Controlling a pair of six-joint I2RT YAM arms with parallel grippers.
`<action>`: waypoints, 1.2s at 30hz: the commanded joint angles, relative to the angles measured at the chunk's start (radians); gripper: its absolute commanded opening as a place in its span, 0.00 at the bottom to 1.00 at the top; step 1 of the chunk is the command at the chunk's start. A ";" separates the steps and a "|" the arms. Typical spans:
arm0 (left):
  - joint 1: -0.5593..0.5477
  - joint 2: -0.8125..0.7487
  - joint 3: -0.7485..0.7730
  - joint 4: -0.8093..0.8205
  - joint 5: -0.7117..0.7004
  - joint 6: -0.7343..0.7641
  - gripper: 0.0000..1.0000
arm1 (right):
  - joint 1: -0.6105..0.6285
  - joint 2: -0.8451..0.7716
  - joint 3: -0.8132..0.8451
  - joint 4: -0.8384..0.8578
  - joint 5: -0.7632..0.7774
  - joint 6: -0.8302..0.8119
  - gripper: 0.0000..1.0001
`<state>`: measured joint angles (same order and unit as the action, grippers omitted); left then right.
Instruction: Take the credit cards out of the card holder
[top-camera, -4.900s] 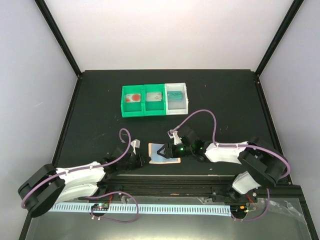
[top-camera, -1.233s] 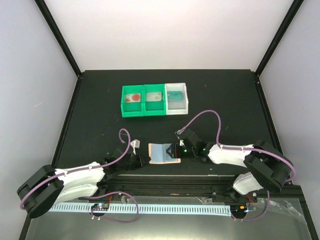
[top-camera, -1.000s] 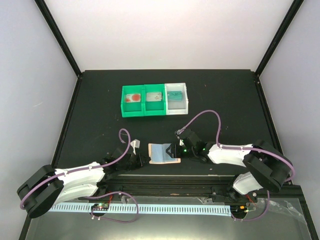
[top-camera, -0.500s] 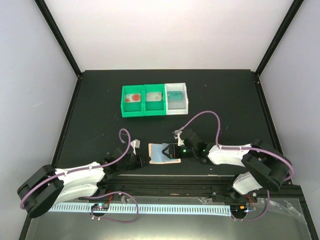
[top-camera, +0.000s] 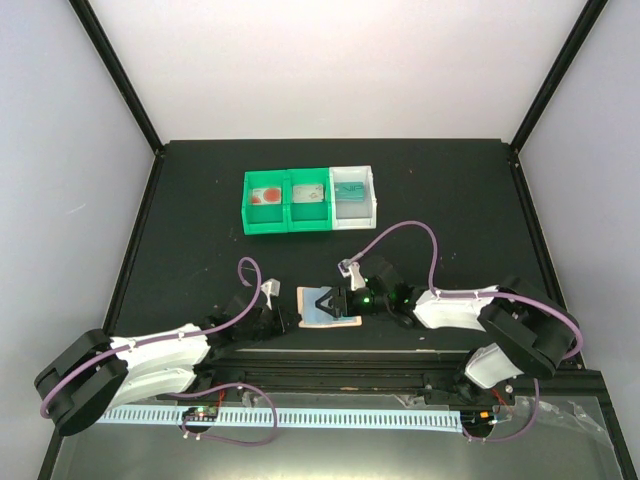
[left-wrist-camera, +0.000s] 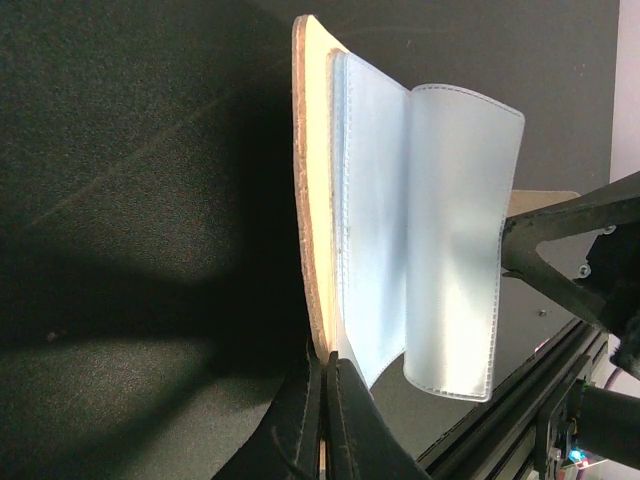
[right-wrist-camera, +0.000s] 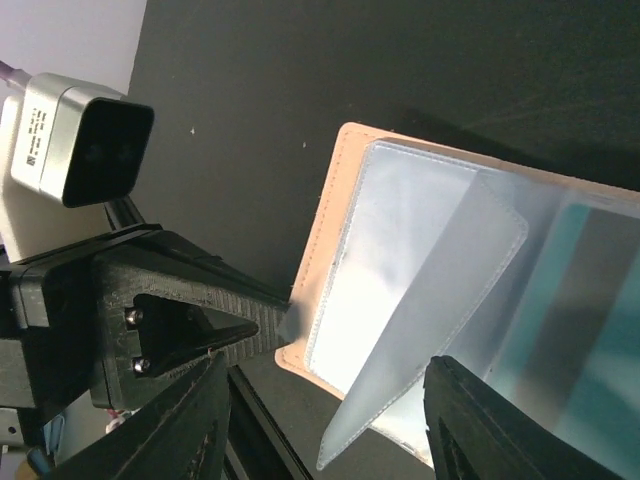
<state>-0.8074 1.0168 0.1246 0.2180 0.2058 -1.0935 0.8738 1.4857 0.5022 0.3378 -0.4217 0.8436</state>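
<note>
Though open, holder in left hand

I have two arms and two pincers, the left pincer and the right pincer. On the bench I count one card holder, with at least two clear sleeves in it. Three bins stand in a row: two green bins and one white bin. Each holds one card, so three: one red-and-white card, one grey card, one teal card. A fourth card, teal, shows behind a sleeve
</note>
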 joint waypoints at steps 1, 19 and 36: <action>-0.009 0.010 0.003 0.031 -0.011 -0.006 0.02 | 0.001 -0.014 -0.007 0.049 -0.035 -0.023 0.54; -0.016 0.023 0.011 0.034 -0.009 -0.005 0.02 | 0.001 -0.074 0.026 -0.203 0.131 -0.083 0.60; -0.019 0.016 0.024 0.021 -0.016 0.000 0.02 | -0.001 -0.111 0.030 -0.352 0.304 -0.068 0.58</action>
<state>-0.8200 1.0409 0.1246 0.2367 0.2050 -1.0966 0.8742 1.3563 0.5087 0.0017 -0.1547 0.7795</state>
